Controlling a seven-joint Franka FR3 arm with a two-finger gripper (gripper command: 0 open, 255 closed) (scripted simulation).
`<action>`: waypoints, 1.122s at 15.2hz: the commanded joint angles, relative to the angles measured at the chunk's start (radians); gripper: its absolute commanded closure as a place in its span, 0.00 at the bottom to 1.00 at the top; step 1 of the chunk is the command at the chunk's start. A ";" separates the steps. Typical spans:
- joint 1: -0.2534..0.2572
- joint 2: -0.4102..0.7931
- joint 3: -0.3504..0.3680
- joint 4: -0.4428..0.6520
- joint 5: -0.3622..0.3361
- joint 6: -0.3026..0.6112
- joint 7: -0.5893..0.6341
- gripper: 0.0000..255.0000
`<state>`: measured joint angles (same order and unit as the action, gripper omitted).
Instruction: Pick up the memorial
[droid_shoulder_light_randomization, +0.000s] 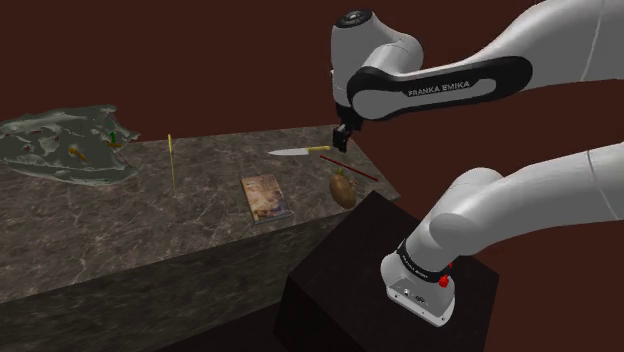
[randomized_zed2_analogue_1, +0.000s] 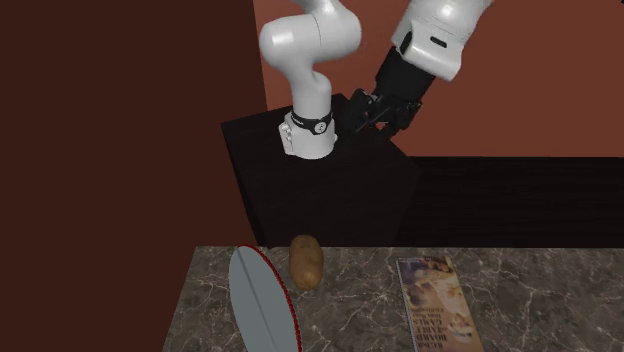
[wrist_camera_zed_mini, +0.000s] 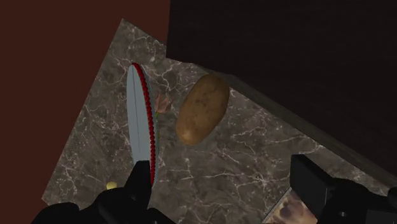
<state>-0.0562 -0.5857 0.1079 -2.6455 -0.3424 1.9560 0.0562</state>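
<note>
The memorial (droid_shoulder_light_randomization: 62, 145), a long grey slab with a red edge, lies on the right end of the stone table (droid_shoulder_light_randomization: 150, 235), right of centre in the shoulder view. Its long side runs roughly across that frame.

The pincer (droid_shoulder_light_randomization: 343, 136) hangs over the same end of the table, right of centre in the same view. It is just above a knife (droid_shoulder_light_randomization: 295, 152) and a potato (droid_shoulder_light_randomization: 342, 188). The wrist view looks down on those two. There the black fingers (wrist_camera_zed_mini: 318, 184) stand spread apart with nothing between them.

So the memorial lies on the pincer's side, toward the shoulder view's right. A book (droid_shoulder_light_randomization: 266, 197) and a thin upright yellow stick (droid_shoulder_light_randomization: 172, 160) sit farther left along the table.

The coming move is, I judge, a lowering at this same end of the table. The fingers would best close across the slab's shorter span, though how thick it is cannot be told from here.
</note>
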 joint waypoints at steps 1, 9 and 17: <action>-0.026 0.055 0.005 -0.025 -0.057 0.076 0.028 0.00; -0.169 0.335 0.035 -0.047 -0.381 0.323 0.239 0.00; -0.268 0.676 0.003 0.074 -0.823 0.398 0.551 0.00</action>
<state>-0.3165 0.0560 0.1194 -2.5866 -1.1096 2.3533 0.5725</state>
